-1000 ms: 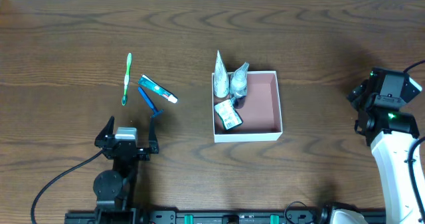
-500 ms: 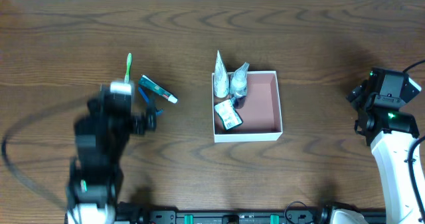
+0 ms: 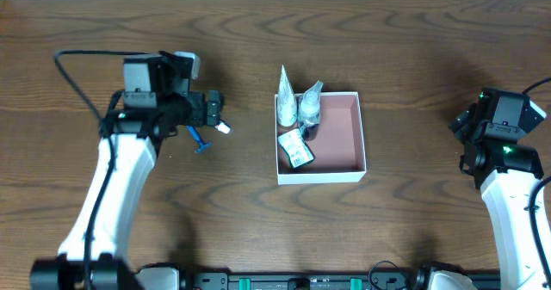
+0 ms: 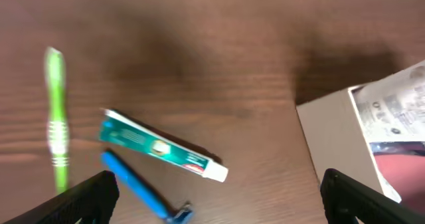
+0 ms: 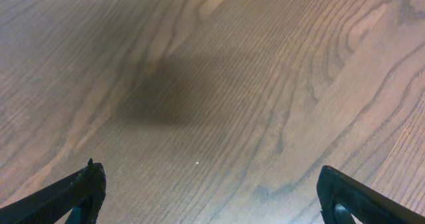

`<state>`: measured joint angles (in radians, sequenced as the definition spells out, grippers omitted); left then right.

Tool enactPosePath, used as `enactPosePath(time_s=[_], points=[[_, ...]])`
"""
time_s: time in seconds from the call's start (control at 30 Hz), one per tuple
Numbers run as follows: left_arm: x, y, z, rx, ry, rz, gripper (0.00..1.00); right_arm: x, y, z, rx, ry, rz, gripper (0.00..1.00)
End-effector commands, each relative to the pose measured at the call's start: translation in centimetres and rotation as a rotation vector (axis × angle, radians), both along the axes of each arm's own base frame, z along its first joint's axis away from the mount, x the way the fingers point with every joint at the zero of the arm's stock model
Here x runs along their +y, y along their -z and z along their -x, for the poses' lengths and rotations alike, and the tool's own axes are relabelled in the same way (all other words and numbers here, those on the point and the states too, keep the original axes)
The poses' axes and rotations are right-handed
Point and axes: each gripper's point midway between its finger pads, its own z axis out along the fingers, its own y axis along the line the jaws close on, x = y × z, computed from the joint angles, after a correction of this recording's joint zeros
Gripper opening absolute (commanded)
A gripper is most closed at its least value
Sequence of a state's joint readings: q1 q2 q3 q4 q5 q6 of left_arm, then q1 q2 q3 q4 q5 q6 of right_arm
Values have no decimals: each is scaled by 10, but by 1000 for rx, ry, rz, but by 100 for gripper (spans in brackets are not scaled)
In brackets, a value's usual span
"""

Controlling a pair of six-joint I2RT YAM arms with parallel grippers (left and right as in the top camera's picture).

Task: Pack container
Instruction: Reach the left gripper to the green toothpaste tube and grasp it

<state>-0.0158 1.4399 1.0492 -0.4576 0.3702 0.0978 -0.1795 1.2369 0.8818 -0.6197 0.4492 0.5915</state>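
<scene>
Overhead, the container sits open near the middle of the table, with two clear bags and a white packet along its left side. To its left lie a toothpaste tube, a blue razor and a green toothbrush, close together. The left hand hangs over them, spread wide and holding nothing, and the right hand is far off to the right, also wide and empty.

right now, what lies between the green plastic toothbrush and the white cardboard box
A teal toothpaste tube and a blue plastic razor, then bare wood; left wrist view.
</scene>
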Motion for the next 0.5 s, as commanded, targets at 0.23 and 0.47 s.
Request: enactPosePath(time_s=[0.23,0.47], points=[[-20,15,-8,112,-71,205,98,-4,-2,0,0,11,12,99],[35,56,-1,297,-658,166,98,-4,-2,0,0,11,12,99]])
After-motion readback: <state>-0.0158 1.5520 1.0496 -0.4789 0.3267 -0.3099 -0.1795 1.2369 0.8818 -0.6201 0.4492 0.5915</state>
